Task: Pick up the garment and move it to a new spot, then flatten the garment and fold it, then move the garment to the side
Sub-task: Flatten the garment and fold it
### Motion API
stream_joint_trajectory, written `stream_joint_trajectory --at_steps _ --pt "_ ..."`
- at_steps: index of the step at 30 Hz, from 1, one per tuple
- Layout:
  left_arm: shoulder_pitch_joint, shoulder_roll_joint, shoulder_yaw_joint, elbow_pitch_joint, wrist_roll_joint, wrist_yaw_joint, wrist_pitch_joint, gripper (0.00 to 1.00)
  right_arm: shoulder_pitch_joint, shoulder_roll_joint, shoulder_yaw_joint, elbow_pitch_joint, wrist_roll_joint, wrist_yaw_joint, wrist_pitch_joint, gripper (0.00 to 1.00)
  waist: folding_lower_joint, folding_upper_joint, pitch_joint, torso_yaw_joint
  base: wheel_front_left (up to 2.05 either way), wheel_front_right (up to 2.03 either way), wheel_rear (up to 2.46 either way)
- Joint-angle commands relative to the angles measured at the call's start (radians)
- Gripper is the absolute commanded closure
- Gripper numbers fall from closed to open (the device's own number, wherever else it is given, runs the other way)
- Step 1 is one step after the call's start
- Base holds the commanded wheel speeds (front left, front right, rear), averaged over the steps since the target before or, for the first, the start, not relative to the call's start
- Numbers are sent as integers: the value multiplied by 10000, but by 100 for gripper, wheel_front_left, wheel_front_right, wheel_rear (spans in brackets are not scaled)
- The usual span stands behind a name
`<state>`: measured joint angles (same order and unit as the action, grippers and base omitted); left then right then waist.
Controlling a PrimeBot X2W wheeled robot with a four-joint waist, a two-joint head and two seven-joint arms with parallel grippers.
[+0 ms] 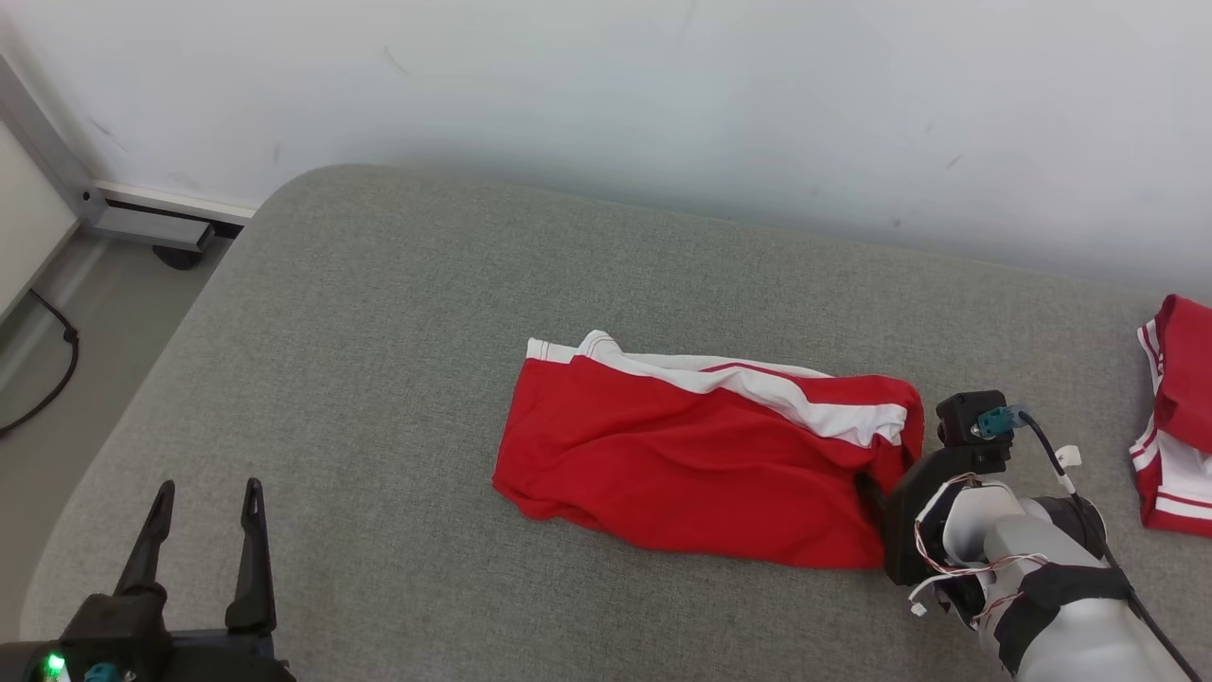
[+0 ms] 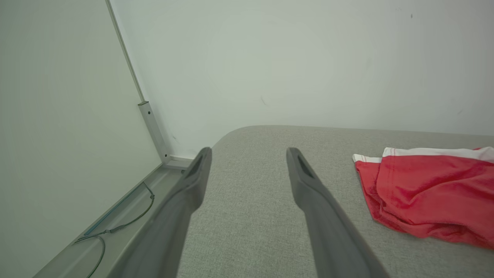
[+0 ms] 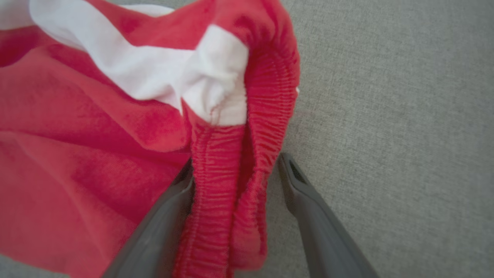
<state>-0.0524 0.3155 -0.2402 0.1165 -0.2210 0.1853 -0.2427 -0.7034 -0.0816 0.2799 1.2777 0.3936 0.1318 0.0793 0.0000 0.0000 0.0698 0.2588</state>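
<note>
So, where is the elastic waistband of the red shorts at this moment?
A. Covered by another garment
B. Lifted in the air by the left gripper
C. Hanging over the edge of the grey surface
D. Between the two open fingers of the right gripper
D: in the right wrist view, the waistband of the red shorts lies between the spread fingers of the right gripper, which have not closed on it.

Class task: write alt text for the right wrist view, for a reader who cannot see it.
The right gripper, open, straddles the gathered elastic edge of a red garment with a white stripe, one dark finger on each side. The garment lies crumpled on a grey fabric surface.
</note>
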Motion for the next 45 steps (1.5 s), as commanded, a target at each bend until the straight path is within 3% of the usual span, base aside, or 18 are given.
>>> stream_joint_trajectory --at_steps 1,5,6,7,13,18,31,45 --pt "-129 33 10 50 -100 0 -51 0 115 -43 -75 136 9 -25 48 0 0 0 -4 7 0 0 0" --pt "-149 21 5 149 -138 -8 -92 0 157 110 -71 144 27 -25 143 0 0 0 -23 6 0 0 0" --pt "-160 18 5 166 -138 -4 -102 0 165 139 -27 131 62 -25 69 76 0 0 -28 5 0 0 0" --pt "-165 12 0 178 -142 5 -112 0 177 170 9 47 102 -25 -78 100 0 0 -33 0 0 0 0" --pt "-60 24 54 288 -259 -67 -156 0 255 196 265 -242 457 -25 -439 100 0 0 -162 -240 0 0 0" --pt "110 62 66 276 -226 -11 -173 0 491 -154 504 -711 1013 -25 -571 100 0 0 -405 -655 0 0 0" --pt "321 206 34 80 -258 76 -135 0 1366 -1843 1694 -2923 2757 -25 -259 100 0 0 -499 -1485 0 0 0" --pt "291 65 -191 125 -342 89 -136 0 1784 -2283 2499 -5926 5765 -24 1350 100 0 0 -592 -1524 0 0 0"
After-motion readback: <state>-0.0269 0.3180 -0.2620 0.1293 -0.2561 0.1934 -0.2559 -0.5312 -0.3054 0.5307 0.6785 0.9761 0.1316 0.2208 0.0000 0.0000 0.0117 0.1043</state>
